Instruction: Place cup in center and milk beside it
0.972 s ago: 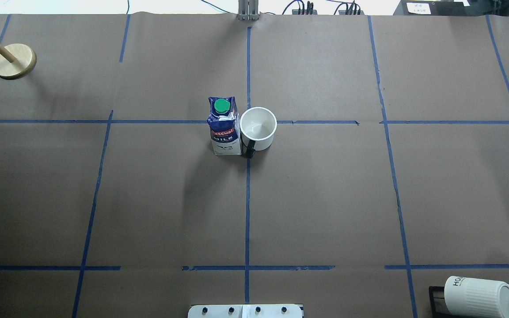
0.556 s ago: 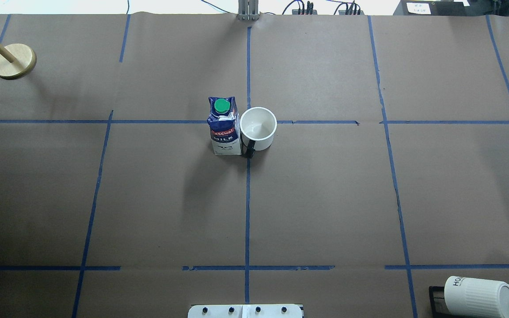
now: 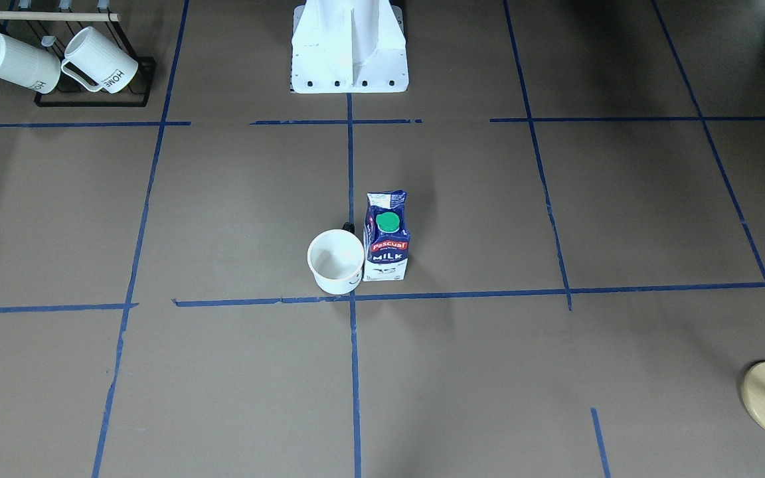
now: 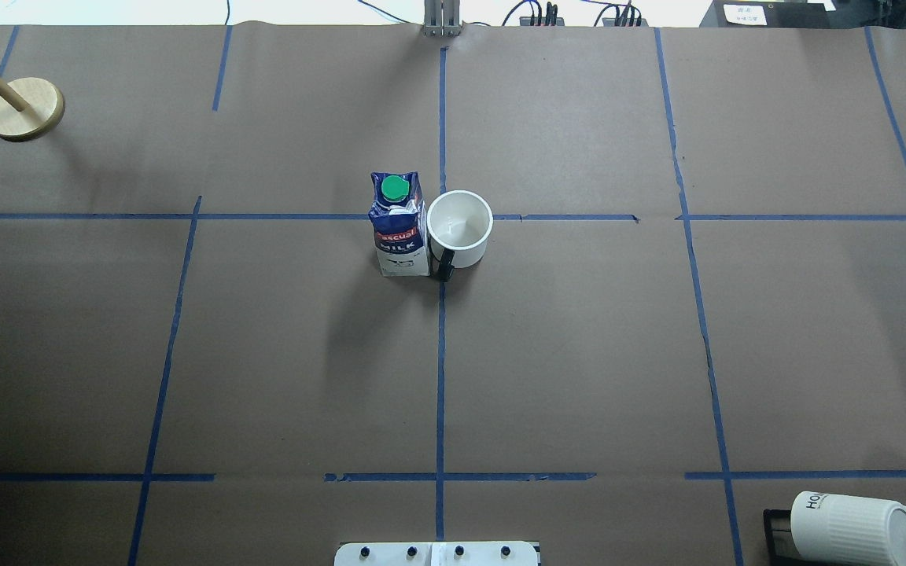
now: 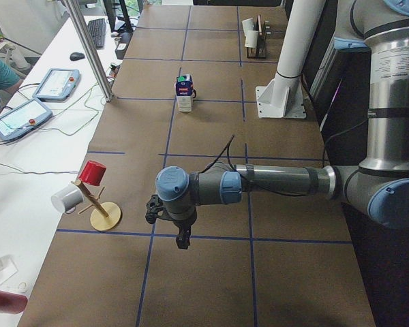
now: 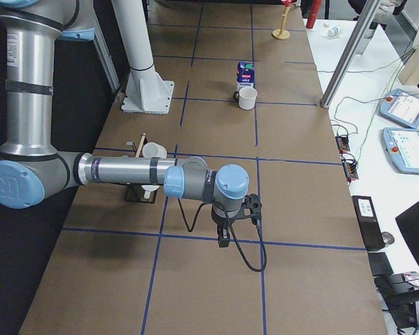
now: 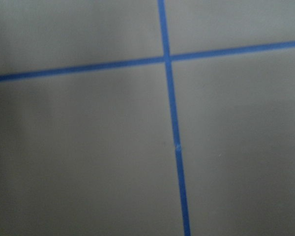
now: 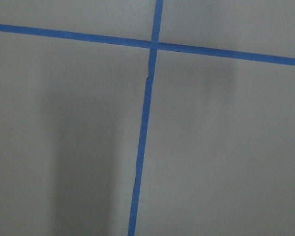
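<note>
The white cup (image 4: pixel 459 228) stands upright at the centre tape crossing (image 3: pixel 352 297), its black handle toward the robot. It also shows in the front view (image 3: pixel 336 262). The blue milk carton (image 4: pixel 399 228) with a green cap stands upright right beside it, on the robot's left side (image 3: pixel 387 240). My left gripper (image 5: pixel 183 240) hangs over bare paper far from both and shows only in the left side view. My right gripper (image 6: pixel 223 241) hangs likewise and shows only in the right side view. Both are open. The wrist views show only paper and tape.
A black rack with ribbed "HOME" mugs (image 3: pixel 57 63) stands at the robot's near right corner (image 4: pixel 854 528). A wooden mug tree (image 4: pixel 24 108) stands at the far left (image 5: pixel 103 212). The white robot base (image 3: pixel 349 53) is at the near edge.
A dark part at the left edge of the overhead view has moved out of frame. The cup and the milk have not moved.
</note>
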You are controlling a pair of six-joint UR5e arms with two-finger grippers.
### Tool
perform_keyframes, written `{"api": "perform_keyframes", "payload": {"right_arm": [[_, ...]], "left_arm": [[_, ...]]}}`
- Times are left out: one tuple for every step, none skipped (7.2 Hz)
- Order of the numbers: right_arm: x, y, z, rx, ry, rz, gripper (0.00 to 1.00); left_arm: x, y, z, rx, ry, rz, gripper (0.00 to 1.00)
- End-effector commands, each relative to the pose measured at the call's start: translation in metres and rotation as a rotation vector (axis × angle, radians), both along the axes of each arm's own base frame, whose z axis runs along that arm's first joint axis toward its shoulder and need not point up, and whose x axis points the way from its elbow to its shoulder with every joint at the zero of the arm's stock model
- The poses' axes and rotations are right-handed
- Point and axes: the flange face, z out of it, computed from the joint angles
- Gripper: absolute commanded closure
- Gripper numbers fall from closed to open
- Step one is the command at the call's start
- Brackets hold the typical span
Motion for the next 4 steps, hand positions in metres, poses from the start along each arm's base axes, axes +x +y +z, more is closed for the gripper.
{"api": "perform_keyframes", "payload": {"right_arm": [[-0.0001, 0.0004, -0.0006, 0.001, -0.001, 0.000, 0.00], [-0.0001, 0.0004, -0.0006, 0.001, -0.001, 0.000, 0.00], [-0.0001, 0.0004, -0.0006, 0.001, -0.001, 0.000, 0.00], [-0.0001, 0.0003, -0.0013, 0.002, -0.001, 0.000, 0.00]], "left_arm": [[-0.0019, 0.0004, -0.0044, 0.013, -0.023, 0.000, 0.00], [-0.0011, -0.0007, -0.0061, 0.018, -0.022, 0.003, 0.00], [-0.0010, -0.0009, -0.0077, 0.021, -0.020, 0.003, 0.00], [-0.0018, -0.0008, -0.0129, 0.031, -0.022, 0.000, 0.00]]}}
